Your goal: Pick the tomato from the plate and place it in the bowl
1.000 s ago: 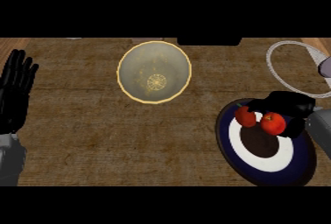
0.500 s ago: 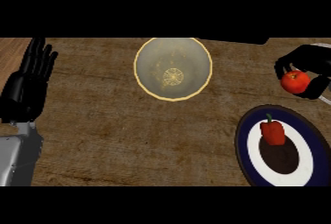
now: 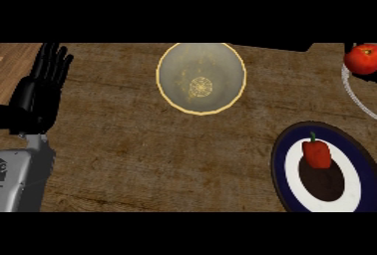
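Held in right hand, tomato (image 3: 361,59) far from left hand (image 3: 40,92)

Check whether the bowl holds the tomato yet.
Empty: the bowl shows only its bare inside; the tomato is apart, at the view's upper right.

Brown wood-grain counter (image 3: 132,149) carrying a bowl, a plate and part of a pale ring.

The yellow-rimmed bowl (image 3: 184,69) stands upright near the counter's far edge, a little left of the middle, its pale inside bare. The plate (image 3: 279,162), dark blue at the rim with a white band and a dark centre, lies at the near right and is cut off by the view's edge, well apart from the bowl. A thin grey ring (image 3: 350,92) curves in at the far right, beyond the plate.
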Motion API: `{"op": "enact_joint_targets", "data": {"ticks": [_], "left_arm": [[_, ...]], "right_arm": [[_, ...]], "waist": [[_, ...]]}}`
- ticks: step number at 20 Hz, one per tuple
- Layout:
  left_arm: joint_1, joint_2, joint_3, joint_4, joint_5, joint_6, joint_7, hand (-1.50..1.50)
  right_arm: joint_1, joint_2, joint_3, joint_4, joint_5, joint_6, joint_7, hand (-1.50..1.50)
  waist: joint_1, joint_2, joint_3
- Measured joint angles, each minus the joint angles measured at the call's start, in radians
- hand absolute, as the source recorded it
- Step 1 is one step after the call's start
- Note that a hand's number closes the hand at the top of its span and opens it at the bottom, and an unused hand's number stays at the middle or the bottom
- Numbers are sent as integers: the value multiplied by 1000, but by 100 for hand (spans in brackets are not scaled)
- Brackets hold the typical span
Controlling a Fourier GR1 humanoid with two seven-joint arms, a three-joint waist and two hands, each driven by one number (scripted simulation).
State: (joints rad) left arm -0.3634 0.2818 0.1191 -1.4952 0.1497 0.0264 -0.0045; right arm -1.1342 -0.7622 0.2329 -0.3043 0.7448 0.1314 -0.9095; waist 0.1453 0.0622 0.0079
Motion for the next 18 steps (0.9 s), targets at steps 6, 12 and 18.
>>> {"op": "enact_joint_targets", "data": {"ticks": [6,12,18], "left_arm": [[-4,5,8,13,-5,7,4,0],[9,3,7,27,-10,4,-5,0],[16,11,23,36,-5,2,-8,0]], "right_arm": [[-112,-2,-72,37,-72,49,-67,150],[-203,31,-124,79,-151,134,-59,150],[-287,92,-125,104,-182,222,-22,150]], "waist": [[-10,-10,-2],[-21,-18,-5],[-38,-28,-7]]}}
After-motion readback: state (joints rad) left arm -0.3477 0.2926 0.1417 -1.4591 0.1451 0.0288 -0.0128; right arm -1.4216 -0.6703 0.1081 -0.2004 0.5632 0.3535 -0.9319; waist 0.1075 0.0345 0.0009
